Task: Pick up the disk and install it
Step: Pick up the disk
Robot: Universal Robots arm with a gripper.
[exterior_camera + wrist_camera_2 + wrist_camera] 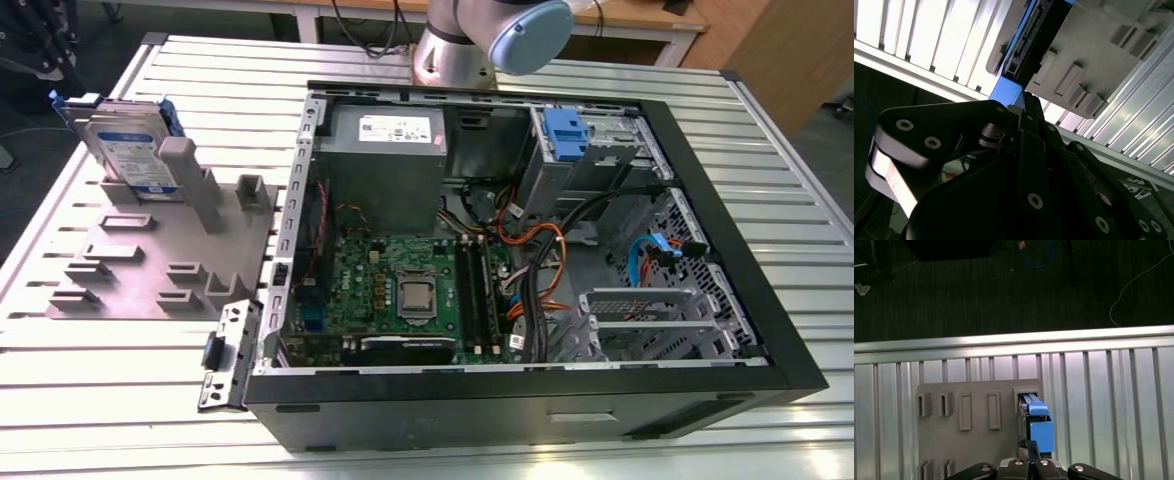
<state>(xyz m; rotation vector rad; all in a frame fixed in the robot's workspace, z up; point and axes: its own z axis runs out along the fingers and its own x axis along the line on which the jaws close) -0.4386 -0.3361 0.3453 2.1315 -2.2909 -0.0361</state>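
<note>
One disk (127, 140) stood at the upper left of the exterior view, on one grey fixture plate (147, 265). One open computer case (534, 400) sat across the middle and right, holding one grey power supply box (387, 165), one blue caddy (565, 135), one motherboard (367, 270) and one processor socket (418, 295). One robot arm (487, 40) rose at the top edge, and one slatted metal table (80, 400) carried everything. In the first wrist view two loose cables lay on the dark floor: one blue cable (1038, 266) and one pale cable (1134, 282)
</note>
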